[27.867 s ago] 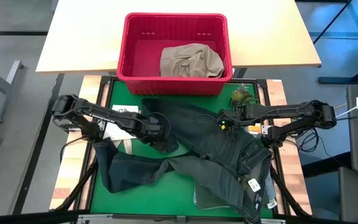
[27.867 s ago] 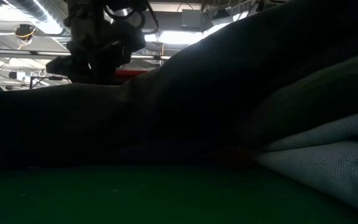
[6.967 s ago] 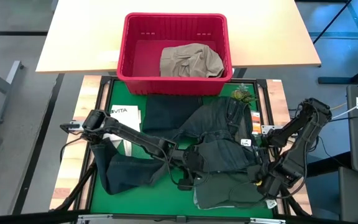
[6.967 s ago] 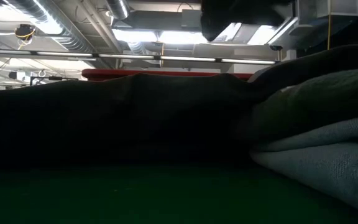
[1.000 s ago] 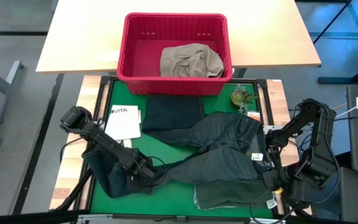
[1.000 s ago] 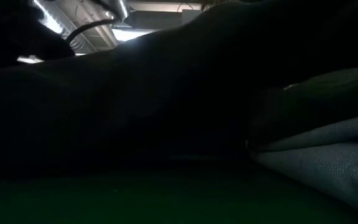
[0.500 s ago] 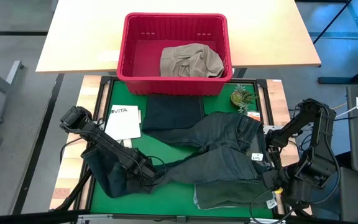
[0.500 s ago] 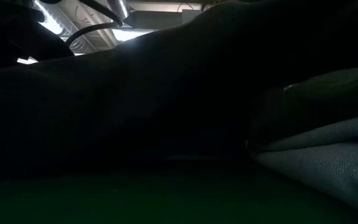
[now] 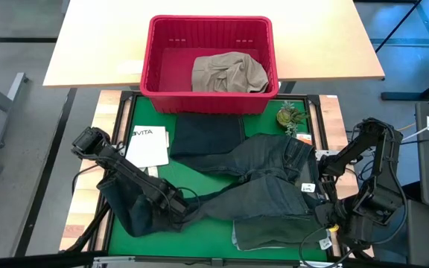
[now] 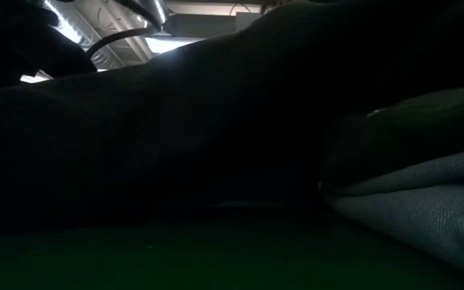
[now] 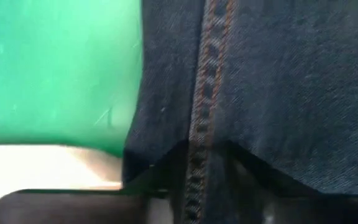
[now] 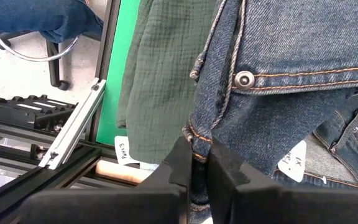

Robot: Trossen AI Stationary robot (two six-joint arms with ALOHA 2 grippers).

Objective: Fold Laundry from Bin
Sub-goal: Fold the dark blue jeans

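Near the green mat's front-right corner, the right gripper is clenching the jeans' waistband edge; the left gripper is pinching a leg seam.

jeans: dark denim, spread on mat | bin: red, holds crumpled khaki garment

Low view: dark jeans span middle of frame, green table surface visible below.

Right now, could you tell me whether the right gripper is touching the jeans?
Touching. The right wrist view shows the right gripper pinching the jeans at the waistband edge just below the metal button.
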